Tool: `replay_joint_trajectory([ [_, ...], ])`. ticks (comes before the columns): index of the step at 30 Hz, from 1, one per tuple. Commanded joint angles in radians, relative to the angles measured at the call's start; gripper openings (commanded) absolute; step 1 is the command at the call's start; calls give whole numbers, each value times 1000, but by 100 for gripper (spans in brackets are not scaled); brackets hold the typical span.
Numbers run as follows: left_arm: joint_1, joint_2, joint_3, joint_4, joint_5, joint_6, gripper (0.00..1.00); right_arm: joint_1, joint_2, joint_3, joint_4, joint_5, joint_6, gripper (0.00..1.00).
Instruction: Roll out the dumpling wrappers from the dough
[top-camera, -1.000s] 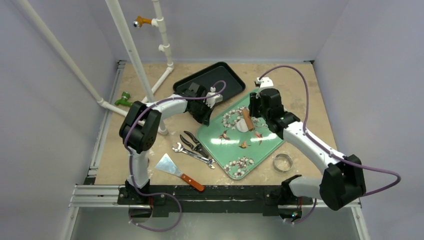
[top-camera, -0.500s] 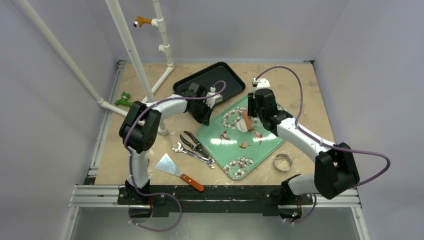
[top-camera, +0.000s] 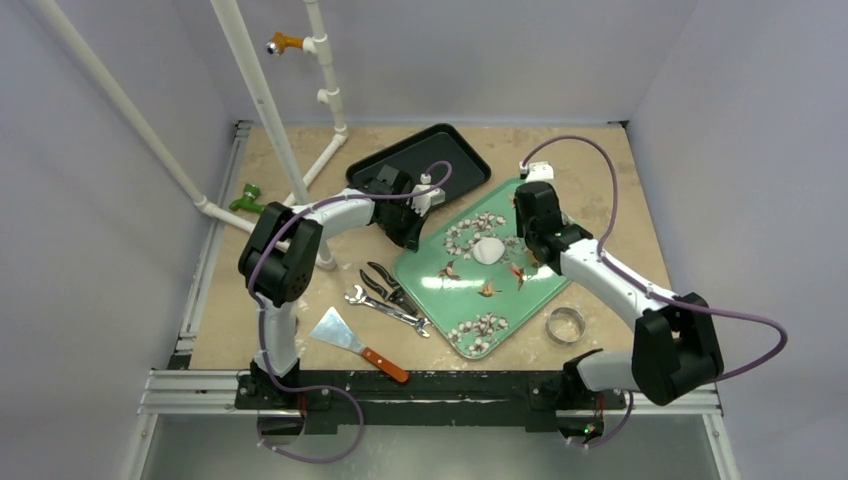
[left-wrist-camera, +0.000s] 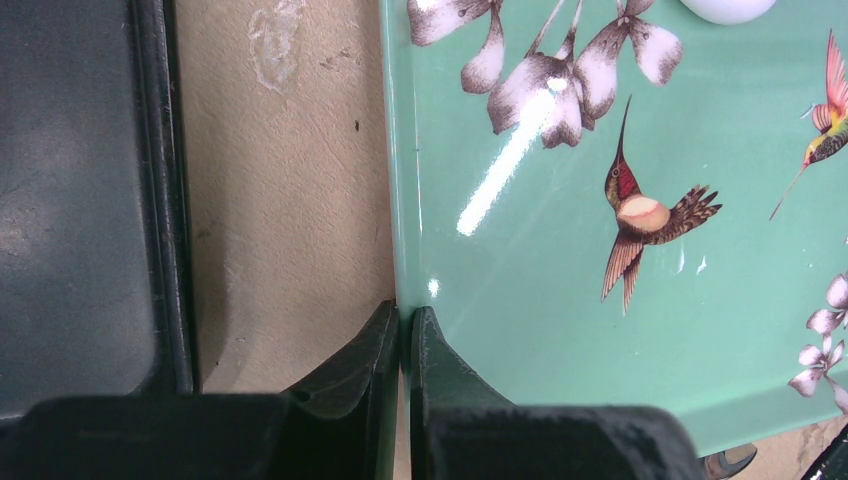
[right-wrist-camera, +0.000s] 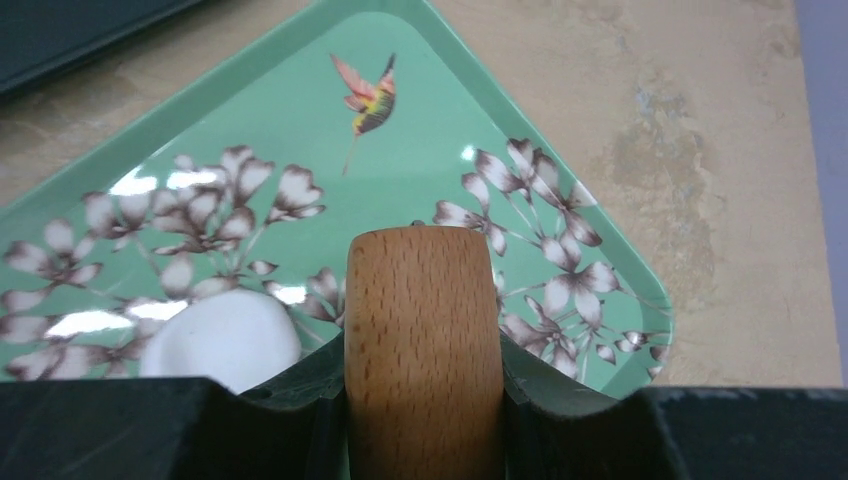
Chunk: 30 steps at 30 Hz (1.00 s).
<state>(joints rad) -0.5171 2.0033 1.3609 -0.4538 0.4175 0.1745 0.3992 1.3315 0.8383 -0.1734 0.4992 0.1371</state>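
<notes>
Dumpling wrapper (top-camera: 487, 250): white, roundish dough piece on the green tray (top-camera: 450, 300), in its far half among the blossom prints. Right gripper (right-wrist-camera: 422, 395) is over the tray just right of the wrapper, jaws partway apart and clamped on a wooden rolling pin (right-wrist-camera: 422, 300); pin-to-dough contact unclear. Left gripper (left-wrist-camera: 403, 325) is at the tray's left rim, jaws closed together. Black tray (top-camera: 420, 155) lies beyond the green tray's far-left edge, metal ring (top-camera: 565, 325) off its near-right edge.

No text, label, brand, number or sign is legible in any view; the green tray (top-camera: 452, 300) bears only printed blossoms and hummingbirds
</notes>
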Motion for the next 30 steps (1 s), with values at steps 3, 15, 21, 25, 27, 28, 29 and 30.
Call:
replay_joint_trajectory([
  [3,7,-5,-17,-21,18,21,0,142,-41,122,37,-116,-14,0],
  [15,6,-6,-19,-19,18,21,0,215,48,121,150,-151,31,0],
  [21,7,-7,-19,-19,21,20,0,217,37,104,153,-141,17,0],
  [25,6,-6,-20,-18,21,21,0,221,71,75,156,-162,58,0],
  [27,7,-7,-20,-19,21,21,0,229,83,64,149,-154,72,0],
  [28,7,-7,-20,-19,21,20,0,232,87,57,146,-146,80,0],
  [29,7,-7,-20,-19,22,23,0,234,92,49,148,-143,87,0],
  [30,7,-7,-20,-19,24,23,0,235,97,41,156,-155,100,0],
])
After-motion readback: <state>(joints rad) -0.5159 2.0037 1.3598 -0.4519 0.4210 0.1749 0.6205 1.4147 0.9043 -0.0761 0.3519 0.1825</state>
